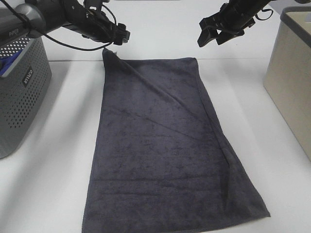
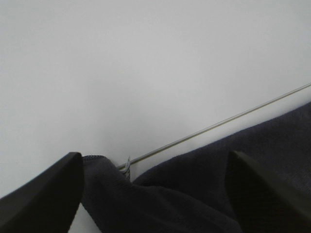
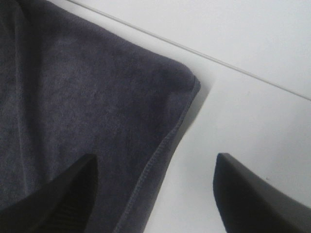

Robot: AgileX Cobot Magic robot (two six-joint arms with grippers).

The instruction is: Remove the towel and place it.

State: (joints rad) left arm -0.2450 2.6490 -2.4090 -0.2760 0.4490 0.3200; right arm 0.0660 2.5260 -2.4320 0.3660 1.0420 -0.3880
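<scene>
Two robot arms hang over the far edge of a white table (image 1: 48,184). A dark grey towel (image 1: 165,145) lies spread lengthwise down the middle of the table, mostly flat. Its far left corner rises in a small peak, and a crease runs diagonally from that corner. The left gripper (image 1: 121,38) hovers just above the raised corner with its fingers (image 2: 43,199) wide apart. The bunched cloth is not clamped; whether it brushes one finger cannot be told. The right gripper (image 1: 210,38) hovers above the towel's far right corner, which lies flat, and its fingers (image 3: 53,194) are also spread apart and hold nothing. A grey perforated basket (image 1: 19,107) with a blue cloth (image 1: 7,65) inside stands at the left. A beige bin (image 1: 291,87) stands at the right.
</scene>
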